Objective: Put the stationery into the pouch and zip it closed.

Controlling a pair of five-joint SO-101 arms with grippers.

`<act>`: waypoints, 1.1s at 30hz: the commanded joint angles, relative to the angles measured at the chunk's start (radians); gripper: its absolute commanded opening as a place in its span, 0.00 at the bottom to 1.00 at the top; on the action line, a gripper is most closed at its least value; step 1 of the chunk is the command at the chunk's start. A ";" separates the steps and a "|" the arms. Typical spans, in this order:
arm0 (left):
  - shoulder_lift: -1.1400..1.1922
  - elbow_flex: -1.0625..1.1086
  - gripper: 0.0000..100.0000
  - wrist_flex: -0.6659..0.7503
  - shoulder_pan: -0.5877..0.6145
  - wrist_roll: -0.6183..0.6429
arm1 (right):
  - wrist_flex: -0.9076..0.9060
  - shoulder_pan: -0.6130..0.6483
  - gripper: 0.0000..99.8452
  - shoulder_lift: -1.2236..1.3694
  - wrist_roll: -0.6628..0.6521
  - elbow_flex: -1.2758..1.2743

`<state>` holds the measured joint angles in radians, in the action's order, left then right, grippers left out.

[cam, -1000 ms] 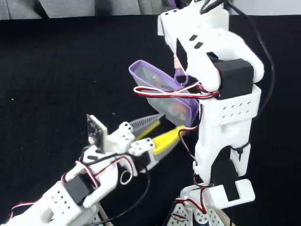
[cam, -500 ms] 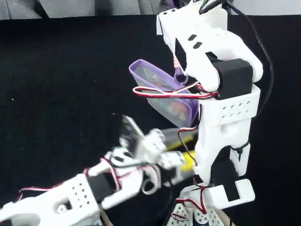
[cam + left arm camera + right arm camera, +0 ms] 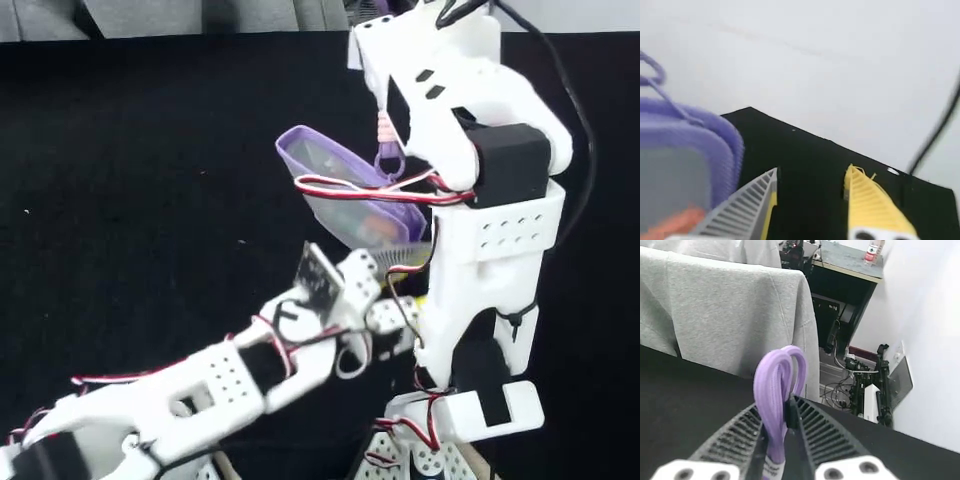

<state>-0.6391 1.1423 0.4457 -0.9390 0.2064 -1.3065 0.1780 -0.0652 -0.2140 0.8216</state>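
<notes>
Left gripper [image 3: 812,172] has moved level to the right, jaws part open, and now sits just beside the pouch [image 3: 350,195] hanging mid-frame. Right gripper [image 3: 788,402] pinches its purple loop [image 3: 776,375]. Looks like the zipping stage. Next move needs the zip pull, which I can't see.

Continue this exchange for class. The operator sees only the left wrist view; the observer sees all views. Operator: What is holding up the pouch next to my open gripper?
Observer: The right gripper, shut on the pouch's purple loop.
Operator: Is the pouch lying on the table?
Observer: It looks lifted off the table, hanging tilted from that loop.
Operator: What is close to my left gripper?
Observer: The right arm's upright part stands right beside it.
</notes>
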 commanded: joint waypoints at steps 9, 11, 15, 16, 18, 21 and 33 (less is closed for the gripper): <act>0.074 -0.036 0.22 0.035 0.110 -0.011 | -0.035 -0.087 0.01 -0.038 -0.011 0.140; 0.008 0.022 0.22 0.035 0.117 -0.015 | -0.035 -0.095 0.01 -0.038 -0.011 0.140; -0.146 0.113 0.22 0.028 0.130 -0.015 | -0.035 -0.086 0.01 -0.031 -0.011 0.137; -0.183 0.133 0.22 0.026 0.114 -0.015 | -0.032 -0.077 0.01 -0.030 -0.011 0.137; -0.238 0.168 0.22 0.026 0.064 -0.015 | -0.026 -0.031 0.01 -0.030 -0.011 0.139; -0.310 0.202 0.22 -0.060 -0.004 -0.017 | -0.026 0.046 0.01 -0.028 -0.017 0.139; -0.678 0.320 0.22 -0.293 -0.070 -0.008 | 0.095 0.285 0.01 -0.028 -0.080 0.140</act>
<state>-1.1914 1.4293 0.1588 -0.9605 0.1972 -1.2528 0.3867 -0.0667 -0.2831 0.9183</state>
